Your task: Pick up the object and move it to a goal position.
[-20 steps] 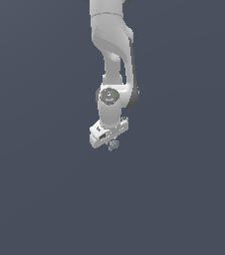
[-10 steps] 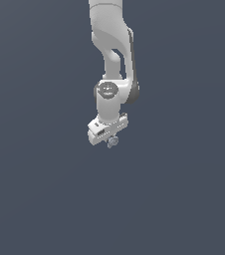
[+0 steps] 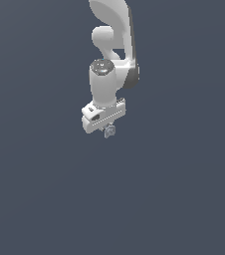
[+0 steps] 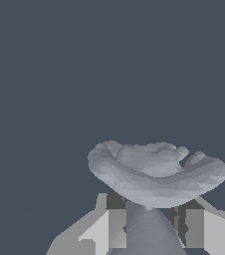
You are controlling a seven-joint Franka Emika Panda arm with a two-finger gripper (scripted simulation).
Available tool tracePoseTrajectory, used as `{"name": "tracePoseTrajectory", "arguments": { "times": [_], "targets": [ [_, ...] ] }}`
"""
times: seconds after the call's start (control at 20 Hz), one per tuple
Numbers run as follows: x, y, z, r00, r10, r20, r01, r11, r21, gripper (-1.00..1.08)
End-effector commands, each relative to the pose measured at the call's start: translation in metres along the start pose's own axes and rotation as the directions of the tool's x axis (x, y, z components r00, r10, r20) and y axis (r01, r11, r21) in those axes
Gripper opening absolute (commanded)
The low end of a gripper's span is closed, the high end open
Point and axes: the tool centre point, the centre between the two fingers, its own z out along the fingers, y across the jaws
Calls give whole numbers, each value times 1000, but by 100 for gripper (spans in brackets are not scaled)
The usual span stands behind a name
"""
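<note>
flat dark slate-blue background filled both views, no edge, table or horizon visible anywhere. white panda arm (image 3: 109, 45) came down from the top of the exterior view, wrist segment roughly vertical, hand block angled slightly with its lower end toward the exterior view's left.

gripper (image 3: 108, 130) sat just under the hand block, near the middle of the exterior view. fingers were drawn in close around the object (image 3: 109, 131), which showed as a tiny pale grey-blue knobby lump poking out right below the hand. too small there to make out individual lobes or the finger pads.

wrist view was clearer: object (image 4: 157, 174) filled the lower middle of the frame, a pale grey-blue faceted shape with a wide, shallow bowl-like upper part, lumpy rounded rim, and a narrower stem going down between the fingers. fingertips (image 4: 109, 226) stood on either side of that stem, one pad on each side, touching or as good as touching it. gap between them was only as wide as the stem, so the grip was closed onto the object, not spread.

nothing beneath the object in either view but plain background, so it was held in the fingers with no visible contact to any surface.
</note>
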Motion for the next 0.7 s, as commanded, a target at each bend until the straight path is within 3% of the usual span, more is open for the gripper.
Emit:
{"name": "tracePoseTrajectory", "arguments": {
  "times": [0.0, 0.65],
  "targets": [
    [-7, 1, -24, 1000, 0, -1, 0, 1000, 0, -100],
    [-29, 8, -114, 1000, 0, -1, 0, 1000, 1, -100]
  ]
}}
